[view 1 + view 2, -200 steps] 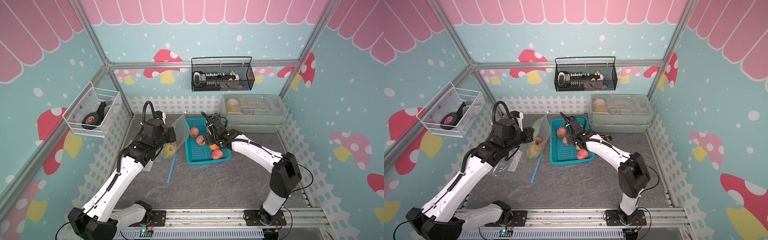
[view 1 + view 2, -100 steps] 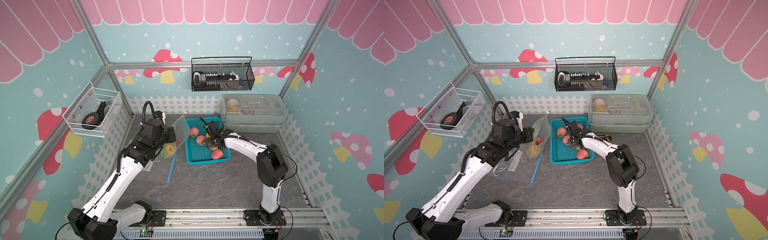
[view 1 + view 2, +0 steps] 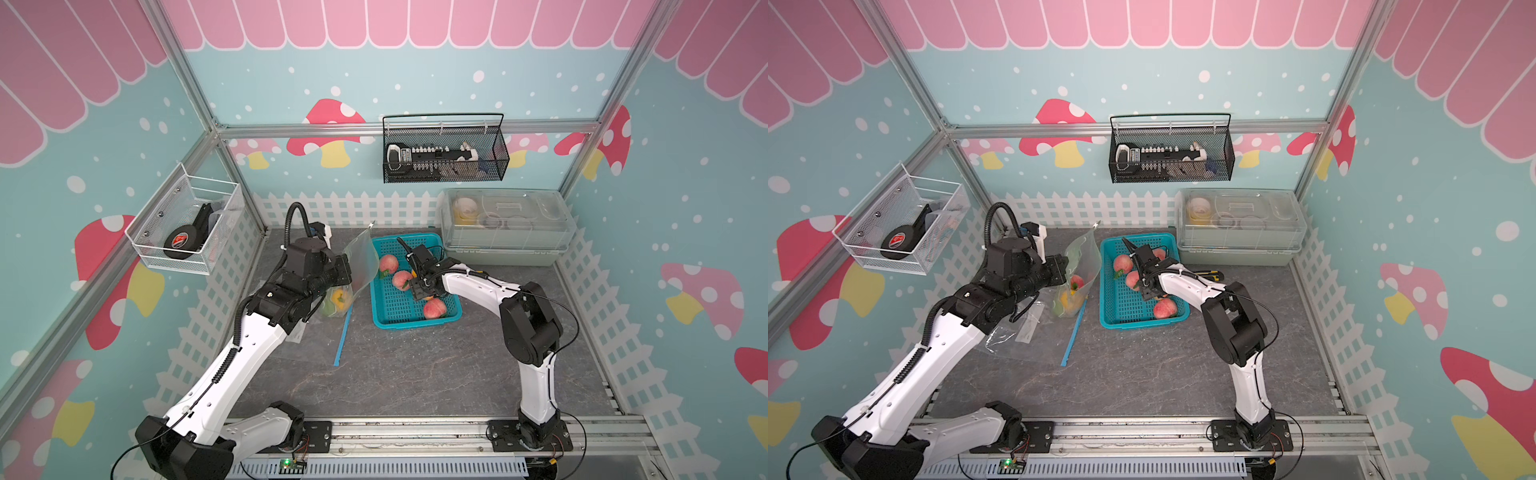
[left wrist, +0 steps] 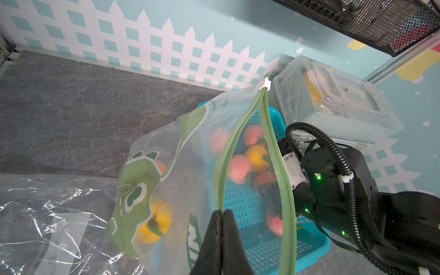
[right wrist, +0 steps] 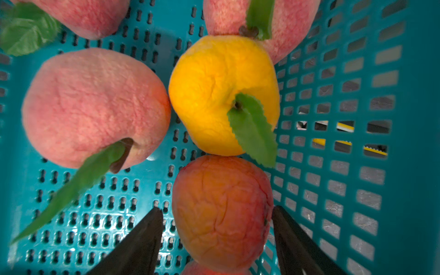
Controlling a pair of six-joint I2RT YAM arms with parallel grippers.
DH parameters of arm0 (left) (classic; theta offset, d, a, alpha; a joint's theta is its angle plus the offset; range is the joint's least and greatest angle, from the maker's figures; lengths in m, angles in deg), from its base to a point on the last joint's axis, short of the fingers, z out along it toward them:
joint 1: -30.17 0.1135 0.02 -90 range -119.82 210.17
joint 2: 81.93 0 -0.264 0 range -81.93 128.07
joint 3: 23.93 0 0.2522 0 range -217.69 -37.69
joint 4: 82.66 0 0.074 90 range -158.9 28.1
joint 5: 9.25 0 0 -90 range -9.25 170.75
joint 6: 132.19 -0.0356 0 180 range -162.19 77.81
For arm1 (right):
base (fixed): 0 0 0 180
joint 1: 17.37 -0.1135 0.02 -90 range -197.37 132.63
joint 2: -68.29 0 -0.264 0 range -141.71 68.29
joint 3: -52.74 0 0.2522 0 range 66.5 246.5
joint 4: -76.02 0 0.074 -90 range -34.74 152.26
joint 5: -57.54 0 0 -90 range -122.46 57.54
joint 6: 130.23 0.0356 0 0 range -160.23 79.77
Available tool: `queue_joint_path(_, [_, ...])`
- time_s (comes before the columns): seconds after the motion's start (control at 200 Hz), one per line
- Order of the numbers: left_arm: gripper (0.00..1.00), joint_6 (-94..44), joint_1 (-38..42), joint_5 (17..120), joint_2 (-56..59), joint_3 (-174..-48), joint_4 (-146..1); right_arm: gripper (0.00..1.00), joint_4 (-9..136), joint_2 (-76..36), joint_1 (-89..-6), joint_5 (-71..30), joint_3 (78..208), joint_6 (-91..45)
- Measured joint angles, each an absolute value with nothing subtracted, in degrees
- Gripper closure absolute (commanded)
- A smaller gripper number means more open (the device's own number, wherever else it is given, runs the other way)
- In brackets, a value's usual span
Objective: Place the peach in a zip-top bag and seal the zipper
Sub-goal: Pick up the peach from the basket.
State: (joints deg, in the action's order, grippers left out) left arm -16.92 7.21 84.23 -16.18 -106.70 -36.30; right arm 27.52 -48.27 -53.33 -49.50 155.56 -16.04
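Straddling a peach (image 5: 221, 185) in basket (image 5: 345, 166), right hand (image 5: 216, 209) open; left hand (image 4: 222, 213) pinched shut on zip-top bag (image 4: 166, 166) of fruit (image 4: 154, 221).

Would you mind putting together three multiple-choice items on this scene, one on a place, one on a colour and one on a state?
1. Where is the right gripper?
A) over the clear lidded box
B) inside the teal basket
C) in the black wire basket

2. What colour is the zipper strip of the zip-top bag?
A) red
B) black
C) green

3. How is the left gripper?
A) shut on the bag's rim
B) open, holding nothing
C) shut on a peach

Answers:
1 B: its jaws stand apart on either side of an orange-red peach on the basket floor.
2 C: both strips of the bag's mouth are green.
3 A: its jaws pinch one strip while the mouth gapes open.
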Motion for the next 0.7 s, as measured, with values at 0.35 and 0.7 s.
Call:
queue_joint_path(0.35, [1.0, -16.9, 7.2, 84.4, -16.6, -106.1, -36.5, 0.39, 27.5, -49.6, -53.3, -49.5, 156.4, -15.3])
queue_joint_path(0.7, [1.0, -16.9, 7.2, 84.4, -16.7, -106.1, -36.6, 0.39, 35.8, -36.4, -53.3, -42.3, 147.5, -15.3])
